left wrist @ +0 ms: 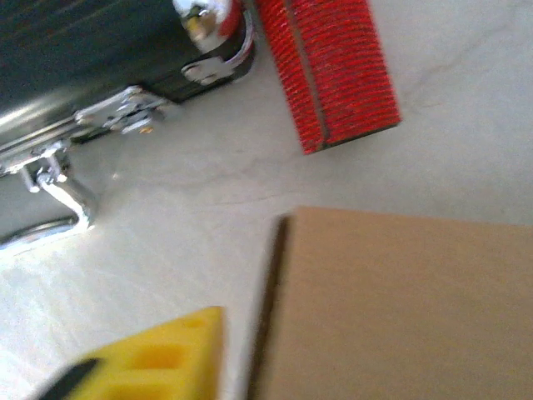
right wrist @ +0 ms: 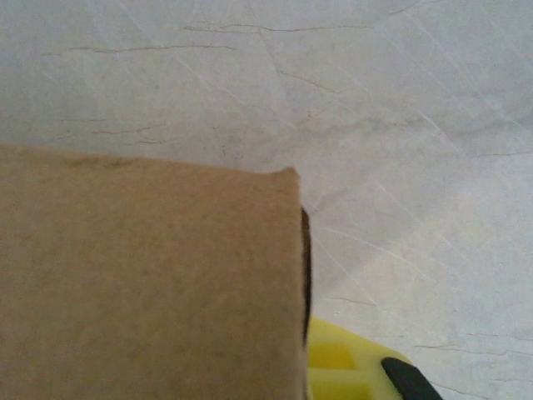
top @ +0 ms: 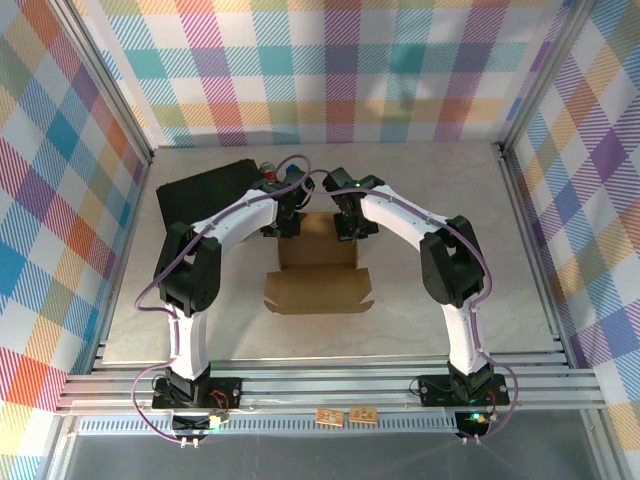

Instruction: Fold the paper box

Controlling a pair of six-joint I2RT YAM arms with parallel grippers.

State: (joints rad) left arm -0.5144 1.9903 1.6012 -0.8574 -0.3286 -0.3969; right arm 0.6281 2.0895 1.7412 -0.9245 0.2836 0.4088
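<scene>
left gripper (top: 276,222): over the far-left corner of the paper box (top: 318,275). The left wrist view shows one yellow finger (left wrist: 158,358) just off the cardboard's left edge, not touching. The jaws are apart.
right gripper (top: 352,225): jaws together, at the box's far-right corner. One yellow finger (right wrist: 350,367) shows right beside the cardboard edge. Can't tell if cardboard is pinched between the jaws.
box vs tools: the far part of the box sits between the two grippers, one at each far corner. Brown panel fills the lower right of the left wrist view (left wrist: 400,308) and the lower left of the right wrist view (right wrist: 141,283).
box location: about mid tabletop (top: 470,180), well clear of all four edges.
surroundings: black case (top: 205,190) lies toward the far-left corner of the tabletop, its near-right corner near the left gripper. Metal latch (left wrist: 125,108) on its edge faces the box. Red ribbed block (left wrist: 333,71) lies just beside the case, past the box's far edge, apart from it.
in the way: case and red block crowd the left gripper's far side. The right side is bare tabletop.
box orientation: the wider tabbed flap lies flat toward the near edge. Its long axis runs left-right, parallel to the near edge.
</scene>
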